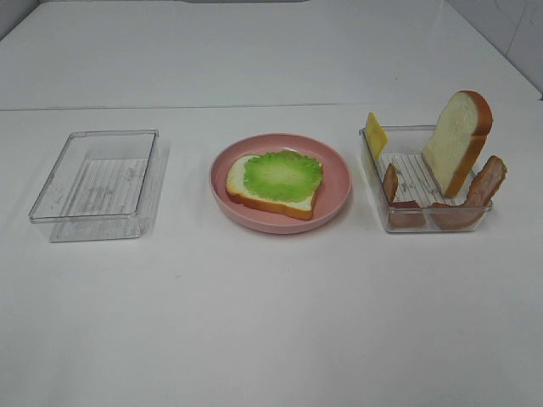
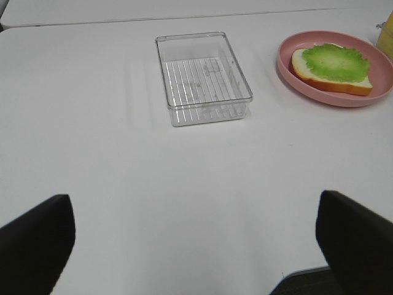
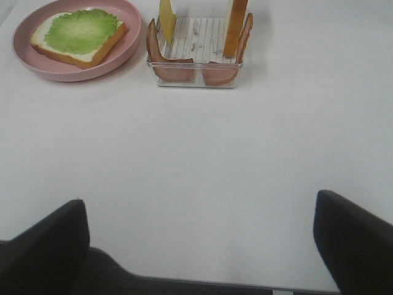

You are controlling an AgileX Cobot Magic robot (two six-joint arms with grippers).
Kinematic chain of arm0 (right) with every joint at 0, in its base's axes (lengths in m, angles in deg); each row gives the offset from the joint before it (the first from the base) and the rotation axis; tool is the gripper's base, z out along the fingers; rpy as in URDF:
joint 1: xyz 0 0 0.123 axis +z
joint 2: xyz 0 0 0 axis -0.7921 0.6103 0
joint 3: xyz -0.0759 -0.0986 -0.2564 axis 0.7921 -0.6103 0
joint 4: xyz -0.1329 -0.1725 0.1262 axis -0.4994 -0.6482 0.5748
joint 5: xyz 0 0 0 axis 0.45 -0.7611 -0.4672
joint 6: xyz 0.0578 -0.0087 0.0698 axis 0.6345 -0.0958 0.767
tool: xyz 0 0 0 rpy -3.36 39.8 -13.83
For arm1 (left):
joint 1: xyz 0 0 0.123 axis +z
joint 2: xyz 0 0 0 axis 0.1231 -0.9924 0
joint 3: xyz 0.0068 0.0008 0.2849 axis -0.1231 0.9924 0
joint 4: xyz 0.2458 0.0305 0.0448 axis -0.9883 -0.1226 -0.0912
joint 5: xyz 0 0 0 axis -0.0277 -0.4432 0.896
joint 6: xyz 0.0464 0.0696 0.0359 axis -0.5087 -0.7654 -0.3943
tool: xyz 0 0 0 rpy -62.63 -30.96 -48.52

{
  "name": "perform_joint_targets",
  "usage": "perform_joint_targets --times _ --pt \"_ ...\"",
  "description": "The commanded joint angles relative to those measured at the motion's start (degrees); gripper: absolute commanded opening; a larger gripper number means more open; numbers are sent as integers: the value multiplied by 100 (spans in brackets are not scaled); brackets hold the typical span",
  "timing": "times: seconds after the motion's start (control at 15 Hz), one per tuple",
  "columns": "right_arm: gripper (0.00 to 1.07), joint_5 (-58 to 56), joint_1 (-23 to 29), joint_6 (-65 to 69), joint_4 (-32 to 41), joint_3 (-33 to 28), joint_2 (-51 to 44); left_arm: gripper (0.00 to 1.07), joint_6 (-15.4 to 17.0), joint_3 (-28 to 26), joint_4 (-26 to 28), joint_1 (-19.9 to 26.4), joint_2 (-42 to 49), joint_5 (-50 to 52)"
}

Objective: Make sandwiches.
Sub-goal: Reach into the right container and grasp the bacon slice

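Note:
A pink plate (image 1: 335, 174) in the middle of the table holds a bread slice (image 1: 246, 191) with green lettuce (image 1: 282, 175) on top. A clear tray (image 1: 428, 222) on the right holds an upright bread slice (image 1: 458, 140), a yellow cheese square (image 1: 375, 136) and bacon strips (image 1: 485, 181). Neither gripper shows in the high view. In the left wrist view the fingers (image 2: 37, 236) stand wide apart, empty, well back from the plate (image 2: 288, 64). In the right wrist view the fingers (image 3: 353, 236) stand wide apart, empty, short of the tray (image 3: 196, 77).
An empty clear tray (image 1: 51, 208) sits on the left of the table, also in the left wrist view (image 2: 242, 80). The white table's back edge runs behind the trays.

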State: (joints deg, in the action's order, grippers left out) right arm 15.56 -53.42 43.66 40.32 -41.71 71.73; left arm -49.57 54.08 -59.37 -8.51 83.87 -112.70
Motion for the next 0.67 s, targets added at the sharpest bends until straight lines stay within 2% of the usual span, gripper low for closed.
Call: perform_joint_targets --times 0.07,0.2,0.4,0.67 --pt "96 34 -29 -11 11 -23 6 102 57 6 17 -138 92 63" --pt "96 34 -29 -11 11 -23 6 102 40 6 69 57 109 63" --pt "96 34 -29 -11 11 -23 6 102 40 6 69 584 109 63" --pt "96 34 -29 -11 11 -23 6 102 40 6 69 584 109 63"
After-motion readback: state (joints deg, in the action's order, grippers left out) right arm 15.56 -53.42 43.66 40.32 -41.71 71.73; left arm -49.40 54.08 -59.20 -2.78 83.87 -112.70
